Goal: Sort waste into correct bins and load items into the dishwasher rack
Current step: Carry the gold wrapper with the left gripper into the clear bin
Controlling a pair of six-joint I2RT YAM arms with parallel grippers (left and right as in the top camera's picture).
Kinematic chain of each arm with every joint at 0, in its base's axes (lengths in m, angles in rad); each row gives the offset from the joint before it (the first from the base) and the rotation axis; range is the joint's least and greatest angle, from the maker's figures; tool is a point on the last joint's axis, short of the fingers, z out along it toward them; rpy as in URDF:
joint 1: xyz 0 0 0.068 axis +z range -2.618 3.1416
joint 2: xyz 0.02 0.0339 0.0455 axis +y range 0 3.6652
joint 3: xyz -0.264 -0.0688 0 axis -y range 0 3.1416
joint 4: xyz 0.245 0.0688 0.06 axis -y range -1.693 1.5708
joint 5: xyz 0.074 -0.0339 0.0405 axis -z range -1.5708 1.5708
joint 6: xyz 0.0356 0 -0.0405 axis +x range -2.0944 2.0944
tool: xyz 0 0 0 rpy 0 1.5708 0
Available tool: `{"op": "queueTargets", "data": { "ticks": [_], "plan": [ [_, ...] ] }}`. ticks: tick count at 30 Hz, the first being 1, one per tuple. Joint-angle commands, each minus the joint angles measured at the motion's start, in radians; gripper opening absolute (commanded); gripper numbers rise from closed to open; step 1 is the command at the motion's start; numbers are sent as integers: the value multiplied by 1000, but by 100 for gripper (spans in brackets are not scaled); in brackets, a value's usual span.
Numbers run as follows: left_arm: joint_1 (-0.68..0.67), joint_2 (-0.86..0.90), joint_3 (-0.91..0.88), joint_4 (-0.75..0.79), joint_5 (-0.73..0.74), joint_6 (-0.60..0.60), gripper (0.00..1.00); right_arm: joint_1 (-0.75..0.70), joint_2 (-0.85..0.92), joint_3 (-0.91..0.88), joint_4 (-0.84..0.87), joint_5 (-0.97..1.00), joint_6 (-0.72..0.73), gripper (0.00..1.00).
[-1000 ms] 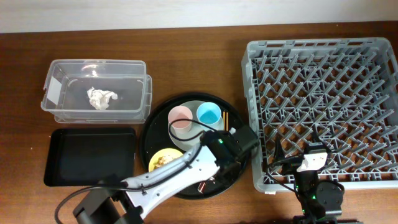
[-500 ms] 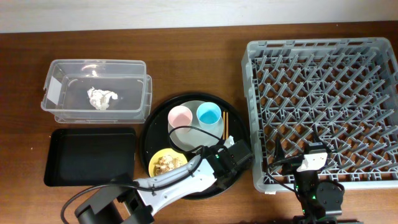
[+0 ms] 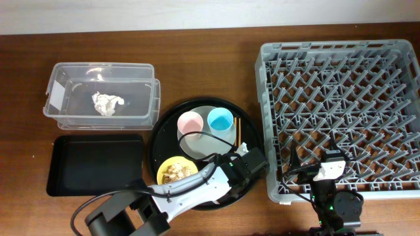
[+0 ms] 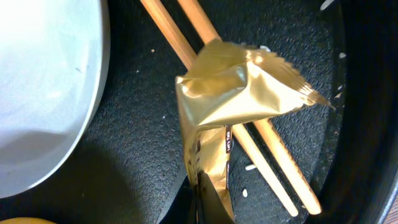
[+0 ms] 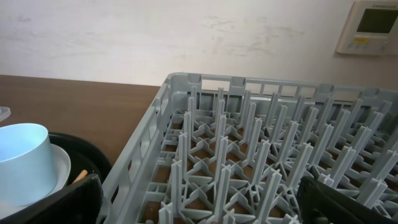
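From overhead, the left gripper [image 3: 248,159] hides its load at the front right edge of the large round black tray [image 3: 161,134]. The left wrist view shows us its fingers pinched tight on the lower end of a shiny, creased gold foil wrapper [image 4: 239,93] over thin wooden chopsticks [image 4: 277,155]. The seam's dark print is too small to read. In the right wrist view the right gripper [image 5: 202,208] stands wide and empty, its fingers cut off at the bottom corners, by the front edge of the large square grey plastic rack [image 5: 261,155].
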Motion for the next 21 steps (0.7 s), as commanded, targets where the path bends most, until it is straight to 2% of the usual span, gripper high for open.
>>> {"op": "queueTargets", "data": {
  "ticks": [1, 5, 8, 11, 14, 16, 20, 21],
  "plan": [
    [-1, -33, 114, -131, -11, 0, 0, -4, -6, -7, 0, -8, 1, 98],
    [60, -190, 323, -297, -80, -1, 0, -4, -6, -7, 0, -8, 1, 98],
    [289, -284, 380, -324, -148, -5, 0, -4, -6, -7, 0, -8, 1, 98],
    [641, -281, 380, -247, -153, -8, 0, -4, -6, -7, 0, -8, 1, 98],
    [855, -223, 379, -97, -108, -8, 0, -4, -6, -7, 0, -8, 1, 98],
    [925, -158, 379, -26, -80, -8, 0, -4, -6, -7, 0, -8, 1, 98],
    [968, -37, 379, 74, -81, -7, 1, -4, -6, -7, 0, -8, 1, 98],
    [968, -29, 379, 80, -81, -7, 8, -4, -6, -7, 0, -8, 1, 98]
  ]
}}
